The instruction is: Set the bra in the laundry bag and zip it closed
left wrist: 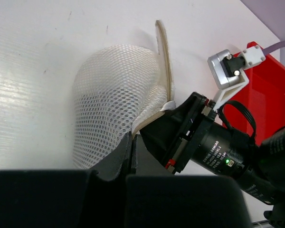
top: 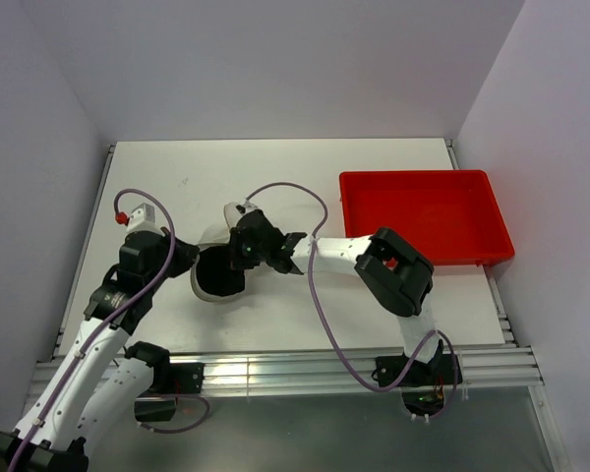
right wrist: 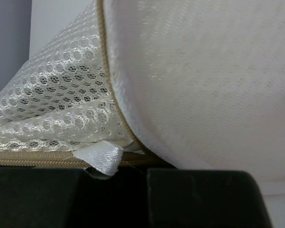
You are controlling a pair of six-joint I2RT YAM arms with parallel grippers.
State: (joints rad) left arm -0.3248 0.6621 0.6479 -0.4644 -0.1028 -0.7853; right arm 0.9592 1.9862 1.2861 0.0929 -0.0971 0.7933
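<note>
The laundry bag (top: pixel 212 236) lies on its side on the white table between both arms. Its white mesh body (left wrist: pixel 111 95) carries a tan zip (right wrist: pixel 38 159), and its round lid (right wrist: pixel 204 71) stands up at the far side. My left gripper (left wrist: pixel 132 142) is shut on the bag's tan zip edge at the left side (top: pixel 208 270). My right gripper (right wrist: pixel 145 173) comes in from the right (top: pixel 240 256) and is shut at the zip, beside a small white fabric tab (right wrist: pixel 102 159). The bra is hidden; I cannot make it out in any view.
A red plastic bin (top: pixel 423 211) stands at the table's right rear, just behind my right forearm (top: pixel 344 251). Grey walls close in on the left, back and right. The metal rail (top: pixel 275 369) runs along the table's near edge.
</note>
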